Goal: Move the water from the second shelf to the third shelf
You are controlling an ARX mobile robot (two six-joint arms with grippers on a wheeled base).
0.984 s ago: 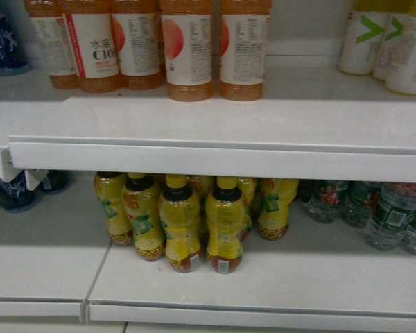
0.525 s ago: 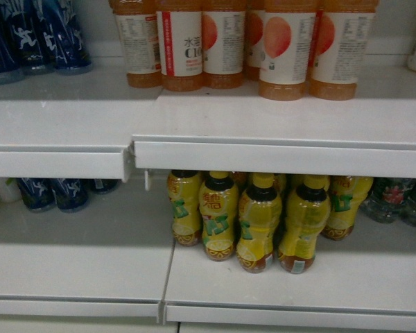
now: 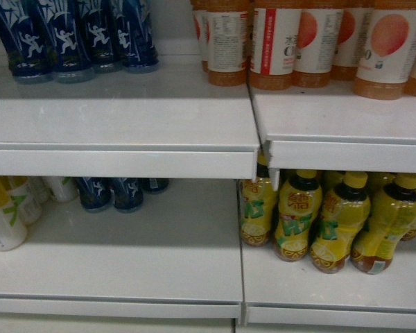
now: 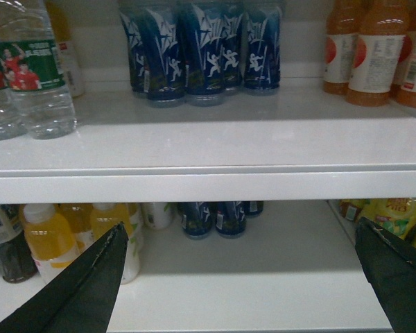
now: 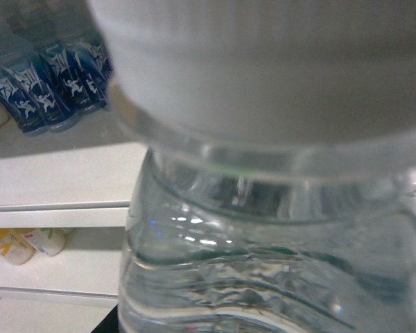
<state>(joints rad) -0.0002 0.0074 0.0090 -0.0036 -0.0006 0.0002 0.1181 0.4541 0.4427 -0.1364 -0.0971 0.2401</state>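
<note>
The right wrist view is almost filled by a water bottle (image 5: pixel 263 229), its white cap (image 5: pixel 263 62) and clear ribbed shoulder blurred by nearness. The right gripper's fingers are out of sight, so its grip cannot be judged. Left of and behind the bottle run white shelves (image 5: pixel 55 180) with blue bottles (image 5: pixel 48 90).

The left gripper (image 4: pixel 239 277) gapes wide and holds nothing, dark fingers (image 4: pixel 90 291) at the lower corners. Up and left of it stand more water bottles (image 4: pixel 35 76), cut by the edge; above it blue bottles, to the upper right orange ones (image 4: pixel 374 55).
</note>
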